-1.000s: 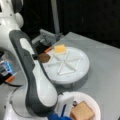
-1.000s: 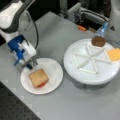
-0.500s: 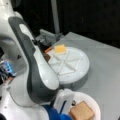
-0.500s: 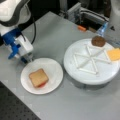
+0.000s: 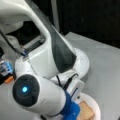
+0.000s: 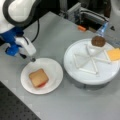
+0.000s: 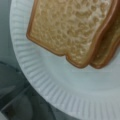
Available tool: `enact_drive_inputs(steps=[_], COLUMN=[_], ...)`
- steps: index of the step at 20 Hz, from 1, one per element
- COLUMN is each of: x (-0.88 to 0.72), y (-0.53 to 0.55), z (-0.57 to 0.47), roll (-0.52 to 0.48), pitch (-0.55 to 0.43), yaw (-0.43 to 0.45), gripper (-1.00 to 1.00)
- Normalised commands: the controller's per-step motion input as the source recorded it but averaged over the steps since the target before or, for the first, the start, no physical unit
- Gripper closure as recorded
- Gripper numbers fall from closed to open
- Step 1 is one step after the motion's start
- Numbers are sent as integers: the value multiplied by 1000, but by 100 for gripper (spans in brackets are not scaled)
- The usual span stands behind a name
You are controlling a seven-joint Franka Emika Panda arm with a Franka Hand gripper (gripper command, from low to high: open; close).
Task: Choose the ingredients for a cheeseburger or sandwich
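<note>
- A small stack of flat toy pieces topped by a brown toast square [image 6: 38, 77] is set on the white round paper plate [image 6: 53, 70].
- At a front view's right, a white divided round tray [image 6: 87, 72] is placed beside the plate.
- A dark brown round patty [image 6: 98, 41] and a yellow cheese square [image 6: 114, 54] are laid in the tray's far compartments.
- The robot's gripper [image 6: 32, 59] is positioned over the plate's upper-left rim.

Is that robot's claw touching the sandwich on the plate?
Apart. In a front view, the end effector hangs above the far rim of the white plate, with bare plate between it and the sandwich, which lies alone.
</note>
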Motion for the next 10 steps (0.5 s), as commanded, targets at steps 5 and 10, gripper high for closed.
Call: enact_drive_inputs(steps=[5,10], x=[-689,-747], y=[415,295], z=[-43,0], roll=[-534,-493], pitch=[-98,-141], yaw=[-206,-178], gripper=[-100,-100])
